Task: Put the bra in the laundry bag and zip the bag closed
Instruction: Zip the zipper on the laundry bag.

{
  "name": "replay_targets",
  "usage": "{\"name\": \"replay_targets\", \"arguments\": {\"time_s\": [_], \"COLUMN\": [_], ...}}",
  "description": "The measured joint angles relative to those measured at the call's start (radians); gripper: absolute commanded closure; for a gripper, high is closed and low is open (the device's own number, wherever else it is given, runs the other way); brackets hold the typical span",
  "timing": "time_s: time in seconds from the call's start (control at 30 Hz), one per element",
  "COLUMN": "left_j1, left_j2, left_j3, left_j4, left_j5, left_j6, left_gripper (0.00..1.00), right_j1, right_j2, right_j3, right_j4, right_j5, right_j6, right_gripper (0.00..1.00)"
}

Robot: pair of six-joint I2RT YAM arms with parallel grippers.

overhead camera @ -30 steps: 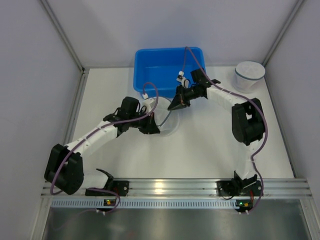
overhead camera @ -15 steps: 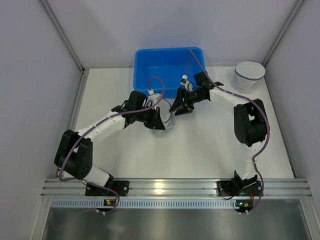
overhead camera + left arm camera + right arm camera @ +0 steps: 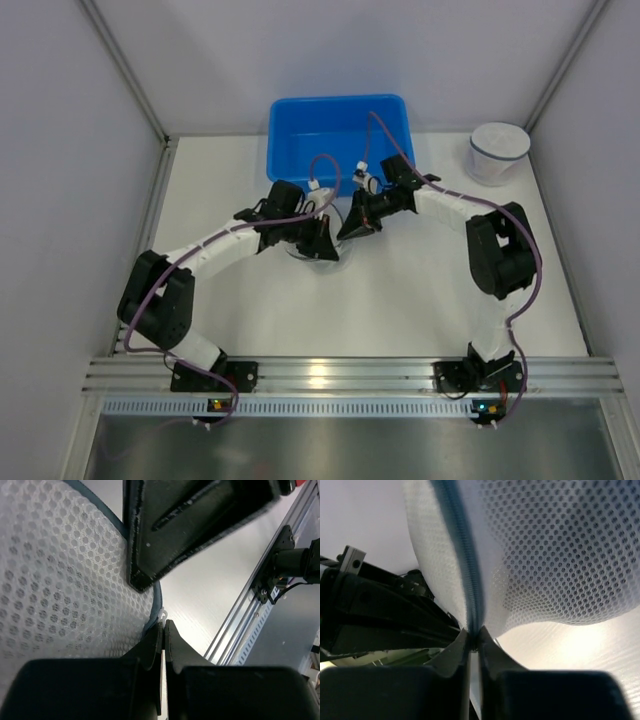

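White table (image 3: 420, 290) | left end effector (image 3: 163, 625) pinches zipper pull (image 3: 162, 614), right end effector (image 3: 472, 642) clamps zip seam (image 3: 470, 580) | I reckon laundry bag (image 3: 545, 555) is floppy, light

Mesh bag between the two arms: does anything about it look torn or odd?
Nothing stands out. The mesh bag looks untorn, its zipper runs unbroken, and the left pincer and right pincer each pinch its edge.

You are working in a robotics lab cell: plain grey panel walls (image 3: 60, 120) box in a white counter (image 3: 400, 290), and both arms (image 3: 210, 247) are bolted to an aluminium rail (image 3: 340, 375) at its near edge.
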Motion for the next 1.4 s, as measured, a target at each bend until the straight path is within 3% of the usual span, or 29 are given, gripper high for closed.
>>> {"name": "replay_targets", "arguments": {"time_s": [0.27,0.5,0.6,0.63,0.7,1.03,1.27,1.4], "left_j1": [0.007,0.091,0.13,0.135,0.134,0.11,0.008,-0.029], "left_j2": [-0.144,-0.248,-0.257,-0.257,-0.251,-0.146,-0.054,-0.02], "left_j3": [-0.095,-0.188,-0.187,-0.187,-0.187,-0.092,-0.018,-0.014], "left_j4": [-0.074,-0.139,-0.133,-0.14,-0.149,-0.08,0.01,0.04], "left_j5": [-0.026,-0.05,-0.05,-0.045,-0.029,0.029,0.021,0.006], "left_j6": [0.132,0.215,0.226,0.228,0.223,0.09,0.023,0.002], "left_gripper": [1.0,1.0,1.0,1.0,1.0,1.0,1.0,1.0], "right_j1": [-0.007,-0.055,-0.073,-0.076,-0.079,-0.08,-0.06,-0.039], "right_j2": [0.04,0.106,0.128,0.132,0.137,0.109,0.022,0.022], "right_j3": [0.04,0.151,0.172,0.174,0.178,0.174,0.077,0.077], "right_j4": [-0.01,-0.046,-0.044,-0.042,-0.031,-0.067,-0.102,-0.101], "right_j5": [-0.029,-0.03,-0.031,-0.028,-0.023,-0.027,-0.037,-0.032], "right_j6": [0.004,-0.038,-0.028,-0.021,-0.01,-0.048,-0.062,-0.061], "right_gripper": [1.0,1.0,0.65,0.47,0.38,0.38,0.38,0.43]}}
